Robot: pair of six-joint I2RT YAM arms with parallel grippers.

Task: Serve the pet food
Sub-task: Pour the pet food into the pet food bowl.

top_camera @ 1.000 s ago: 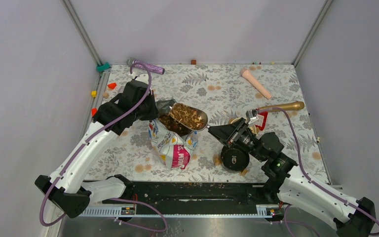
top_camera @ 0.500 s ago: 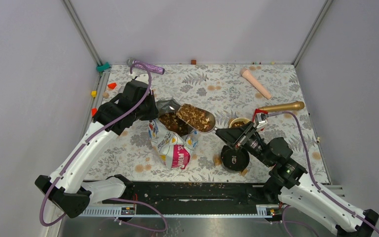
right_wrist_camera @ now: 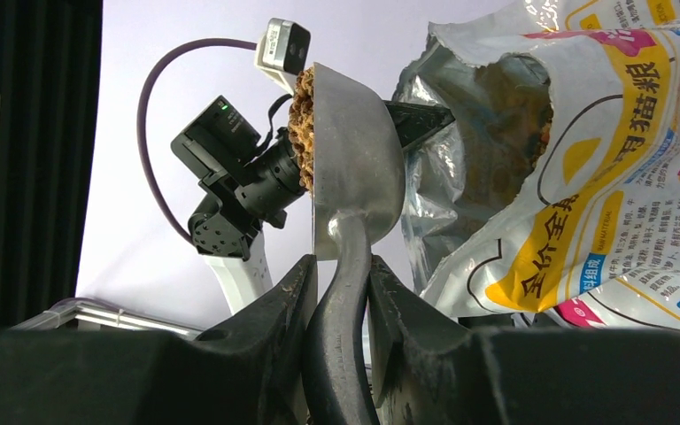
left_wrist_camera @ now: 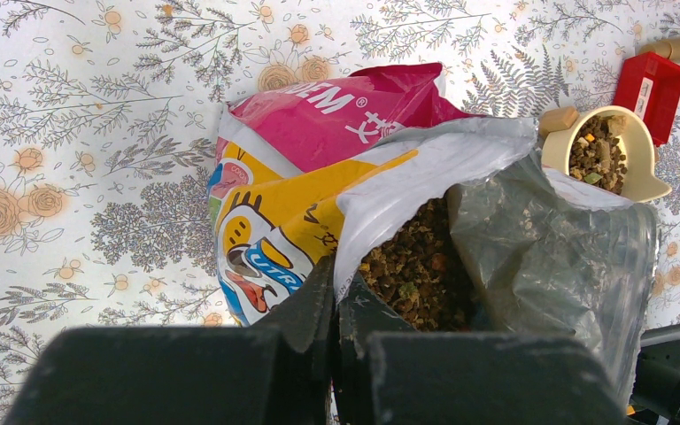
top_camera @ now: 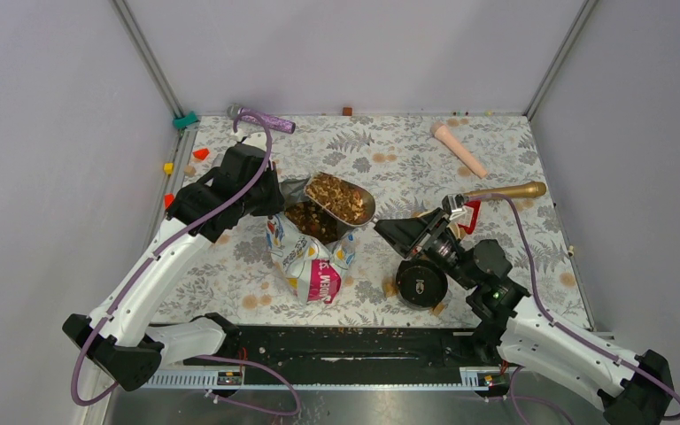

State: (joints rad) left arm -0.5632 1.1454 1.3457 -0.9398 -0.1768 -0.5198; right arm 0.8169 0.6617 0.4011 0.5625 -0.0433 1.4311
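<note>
The pet food bag [top_camera: 312, 263], pink, yellow and white, stands open at mid-table with brown kibble [left_wrist_camera: 412, 266] inside. My left gripper [left_wrist_camera: 335, 283] is shut on the bag's white rim, at the opening's left side [top_camera: 274, 199]. My right gripper [right_wrist_camera: 336, 266] is shut on the handle of a metal scoop [top_camera: 341, 199] heaped with pet food [right_wrist_camera: 302, 133]. The scoop hangs over the bag's mouth. A cream bowl [left_wrist_camera: 606, 155] holding some kibble sits right of the bag. In the top view my right arm hides most of it.
A red holder [top_camera: 471, 215] lies beside the bowl, with a gold cylinder [top_camera: 506, 190] behind it. A pink cone [top_camera: 459, 149] and a purple glitter stick [top_camera: 264, 119] lie at the back. Small coloured blocks [top_camera: 200, 153] line the left edge. Spilled kibble [top_camera: 363, 330] dots the front rail.
The loaded scoop shifted a little right and back left over the bag's mouth. The left arm and the bag have stayed put.
</note>
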